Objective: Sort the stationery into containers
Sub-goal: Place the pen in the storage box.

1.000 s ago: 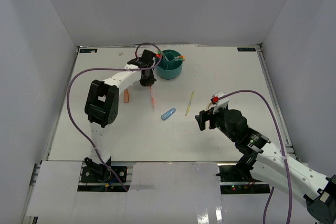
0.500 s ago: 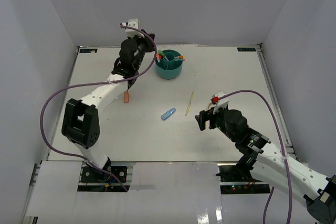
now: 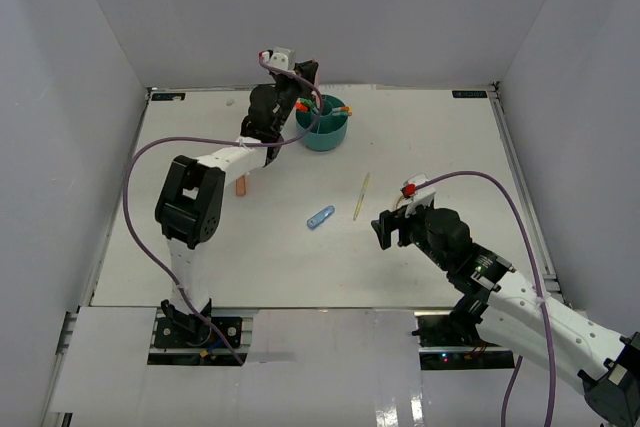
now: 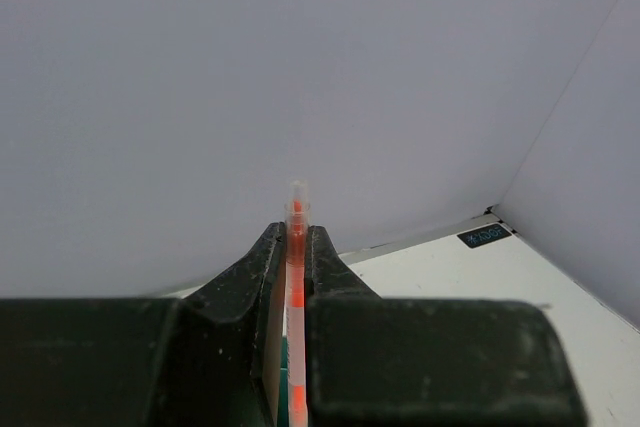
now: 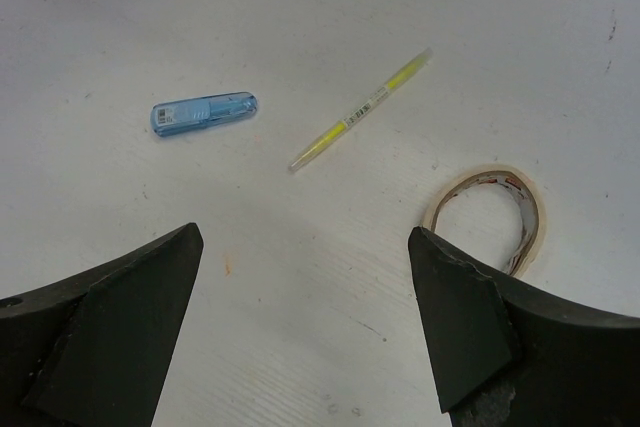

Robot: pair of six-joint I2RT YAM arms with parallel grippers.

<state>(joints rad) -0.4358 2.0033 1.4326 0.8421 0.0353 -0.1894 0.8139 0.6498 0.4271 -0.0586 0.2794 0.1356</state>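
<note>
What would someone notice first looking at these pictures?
The left gripper, up by the teal organizer at the far side, clamps a thin red pen. Nearer, a yellow pen, a blue clip and a tape ring lie loose by the open right gripper.

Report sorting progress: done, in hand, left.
Done: a few pens already sit in the teal organizer. In hand: the left gripper is shut on a red pen, raised near the organizer. Left: the yellow pen, light-blue clip, salmon eraser and tape ring lie on the table; the right gripper hovers open, holding nothing.
</note>
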